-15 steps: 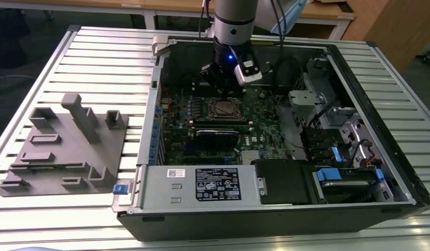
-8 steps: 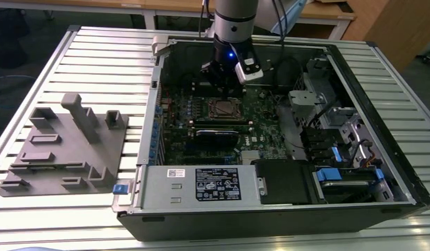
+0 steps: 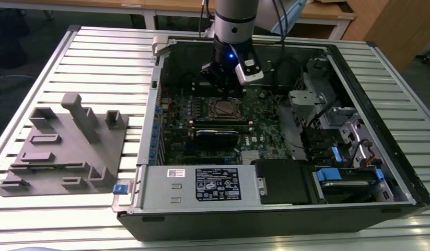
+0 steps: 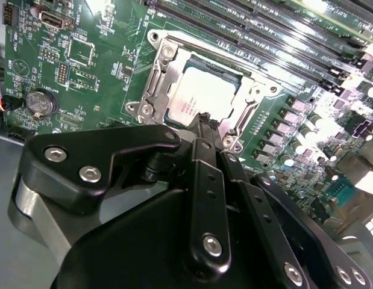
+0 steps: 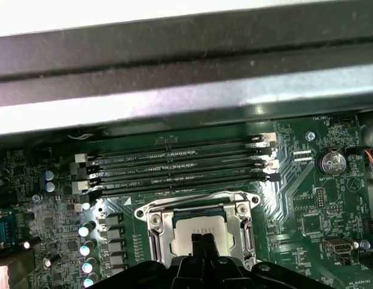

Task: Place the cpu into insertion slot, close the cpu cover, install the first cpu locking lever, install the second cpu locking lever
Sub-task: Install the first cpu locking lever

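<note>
A ribbed pale metal worktop point(image 3: 96, 57) carries a grey plastic fixture tray point(image 3: 65, 146) at the exterior view's left and an open black computer case point(image 3: 285, 209) to its right. The black pincer point(image 5: 203, 239), fingers pressed together, hovers over the silvery-rimmed insertion slot point(image 4: 201, 96), where the small silver-grey cpu point(image 4: 198, 99) already sits. The chip looks light, stiff and fragile; hold it by the edges.

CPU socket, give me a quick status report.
Gripper low over the insertion slot, fingers together. Cpu seated in it, cpu cover down around it. Nothing in the way.
</note>
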`<state>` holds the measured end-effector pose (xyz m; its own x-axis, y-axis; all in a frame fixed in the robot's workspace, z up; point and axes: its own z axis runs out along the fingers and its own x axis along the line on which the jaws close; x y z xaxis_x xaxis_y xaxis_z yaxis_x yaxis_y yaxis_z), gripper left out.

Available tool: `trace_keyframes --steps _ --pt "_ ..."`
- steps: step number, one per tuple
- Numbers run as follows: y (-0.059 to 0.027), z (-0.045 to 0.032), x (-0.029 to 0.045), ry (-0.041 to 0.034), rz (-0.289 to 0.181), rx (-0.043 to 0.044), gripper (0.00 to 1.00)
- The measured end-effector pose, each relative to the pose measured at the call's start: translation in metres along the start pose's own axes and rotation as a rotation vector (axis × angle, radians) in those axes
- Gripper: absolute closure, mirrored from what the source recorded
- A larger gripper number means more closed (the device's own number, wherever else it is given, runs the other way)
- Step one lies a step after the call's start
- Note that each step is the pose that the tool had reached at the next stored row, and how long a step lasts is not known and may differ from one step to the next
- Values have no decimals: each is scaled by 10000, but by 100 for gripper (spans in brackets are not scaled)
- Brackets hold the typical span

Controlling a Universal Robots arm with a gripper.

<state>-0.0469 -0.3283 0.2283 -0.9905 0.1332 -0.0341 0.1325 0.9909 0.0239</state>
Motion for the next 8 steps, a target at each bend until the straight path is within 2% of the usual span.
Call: trace_keyframes --steps 8 --pt "-32 -1 -4 0 -1 0 89"
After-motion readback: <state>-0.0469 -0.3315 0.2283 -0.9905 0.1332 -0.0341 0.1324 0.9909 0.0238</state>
